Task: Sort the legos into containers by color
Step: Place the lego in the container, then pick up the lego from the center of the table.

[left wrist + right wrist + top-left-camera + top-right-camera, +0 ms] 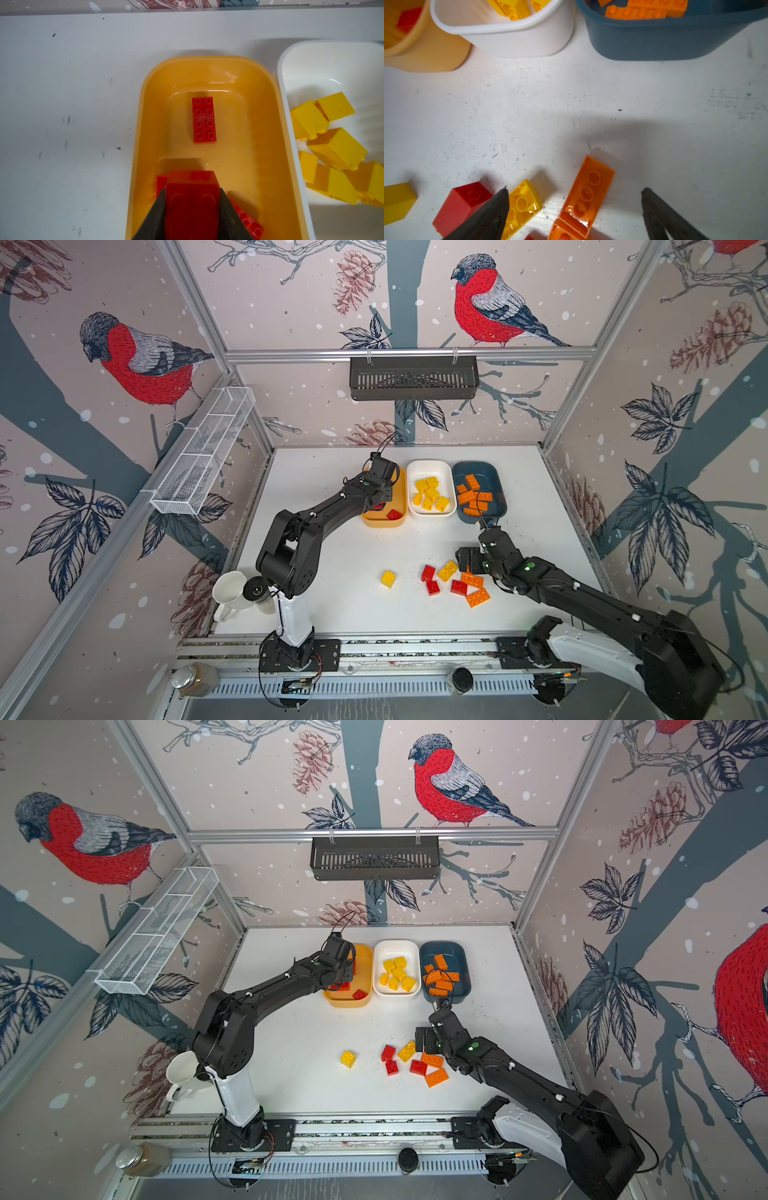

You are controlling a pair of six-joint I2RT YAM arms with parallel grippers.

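Observation:
My left gripper [192, 197] is shut on a red lego [192, 180] and hangs over the yellow-orange container [209, 68], where a flat red lego [204, 120] and others lie. In both top views the left gripper [376, 497] hovers at that container [384, 521]. The white container [430, 468] holds yellow legos [430, 493]. The teal container [478, 469] holds orange legos [473, 495]. My right gripper [575, 189] is open above an upturned orange lego [588, 193], beside a yellow lego [523, 204]. Loose legos [459, 587] lie below the right gripper [466, 561].
A lone yellow lego [388, 578] sits left of the loose group. A white mug [228, 593] stands by the left arm's base. A black slotted basket [413, 379] hangs on the back wall, and a white mesh rack [203, 452] on the left wall.

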